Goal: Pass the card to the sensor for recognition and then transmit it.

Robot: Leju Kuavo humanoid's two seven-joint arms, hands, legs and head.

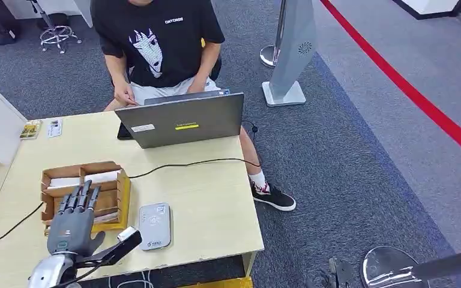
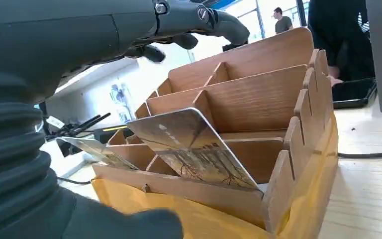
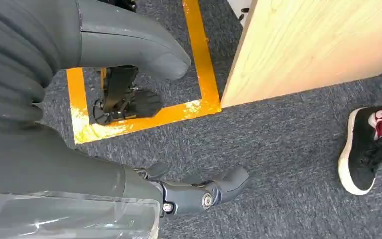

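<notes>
A wooden card box [image 1: 115, 193] with several slots sits on the table's front left. In the left wrist view a brown printed card [image 2: 195, 149] leans in the front slot of the box [image 2: 258, 94], and another card [image 2: 98, 151] leans in a slot beside it. My left hand [image 1: 75, 221] hovers over the box with its fingers [image 2: 199, 19] stretched out above the slots, holding nothing. The grey card sensor [image 1: 155, 225] lies flat just right of the box. My right hand [image 3: 110, 175] hangs beside the table over the carpet, fingers apart and empty.
A person sits at the table's far side behind an open grey laptop [image 1: 183, 120]. A black cable [image 1: 186, 163] crosses the table to the box. Small cards [image 1: 39, 128] lie at the far left corner. A shoe [image 3: 365, 152] and yellow floor tape [image 3: 144, 117] lie near the table's edge [image 3: 238, 84].
</notes>
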